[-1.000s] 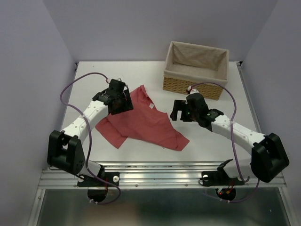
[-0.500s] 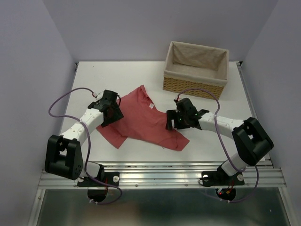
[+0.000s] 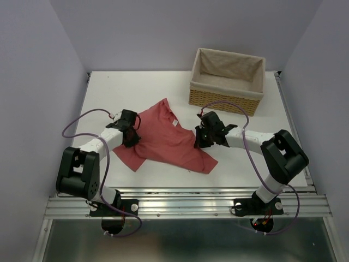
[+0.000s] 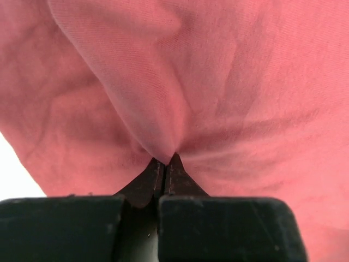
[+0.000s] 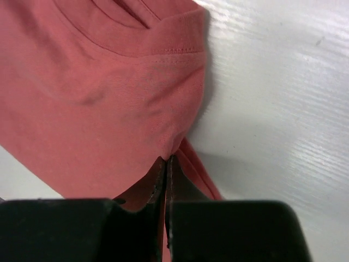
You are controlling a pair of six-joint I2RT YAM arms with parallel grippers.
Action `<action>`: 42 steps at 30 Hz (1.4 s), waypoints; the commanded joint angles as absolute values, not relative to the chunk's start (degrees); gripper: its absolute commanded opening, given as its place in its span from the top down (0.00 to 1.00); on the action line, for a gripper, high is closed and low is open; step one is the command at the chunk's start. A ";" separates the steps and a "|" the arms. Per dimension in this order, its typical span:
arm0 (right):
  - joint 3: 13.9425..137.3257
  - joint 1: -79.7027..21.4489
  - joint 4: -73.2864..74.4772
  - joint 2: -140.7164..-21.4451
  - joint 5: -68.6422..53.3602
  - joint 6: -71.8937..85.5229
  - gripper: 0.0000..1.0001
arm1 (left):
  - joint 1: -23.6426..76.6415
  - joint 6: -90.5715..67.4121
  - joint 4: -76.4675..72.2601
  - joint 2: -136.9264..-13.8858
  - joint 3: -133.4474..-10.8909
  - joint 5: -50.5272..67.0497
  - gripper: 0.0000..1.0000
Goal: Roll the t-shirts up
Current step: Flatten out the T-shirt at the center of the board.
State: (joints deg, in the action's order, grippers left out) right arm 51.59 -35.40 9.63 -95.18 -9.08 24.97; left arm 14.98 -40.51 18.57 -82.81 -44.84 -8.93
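**Salmon-red t-shirt, pinched at 2 edges**

1. T-shirt point(image 3: 166, 143): plain, salmon-red, short-sleeved. It lies rumpled and unrolled on the white table point(image 3: 136, 90), near the centre and a little toward 7 o'clock. The collar, with a small white label point(image 3: 175, 123), points to 12 o'clock. One corner reaches toward 5 o'clock.
2. Left gripper point(image 3: 131, 137): at the shirt's 9 o'clock edge. The jaws are clenched on the cloth, and the left wrist view shows the fabric drawn up into a ridge at the meeting fingertips.
3. Right gripper point(image 3: 200, 141): at the shirt's 3 o'clock edge. The jaws are clenched on the cloth just below a stitched hem, with bare table alongside.
4. Wicker basket point(image 3: 223, 99): cloth-lined, at the table's 1 o'clock, apart from the shirt.
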 commanded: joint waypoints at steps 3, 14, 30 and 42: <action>55.63 -35.86 7.56 -90.28 -10.11 25.31 0.99 | 14.41 -35.52 21.79 -79.38 -55.08 -12.82 1.00; 57.48 -35.86 8.26 -74.72 -8.97 27.42 0.99 | 14.33 -26.73 29.26 -69.09 -73.82 -13.37 1.00; 62.49 -35.86 19.68 -60.29 7.63 28.83 0.99 | 14.41 -16.96 28.50 -76.01 -89.48 -2.74 1.00; 67.77 -24.17 24.70 -77.61 14.94 26.63 0.36 | 14.50 -17.23 27.25 -89.50 -88.08 -4.39 0.09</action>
State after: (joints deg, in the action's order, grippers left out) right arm 66.06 -24.51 21.28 -79.37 11.03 26.96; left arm 14.52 -18.00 27.97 -98.78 -88.33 -1.65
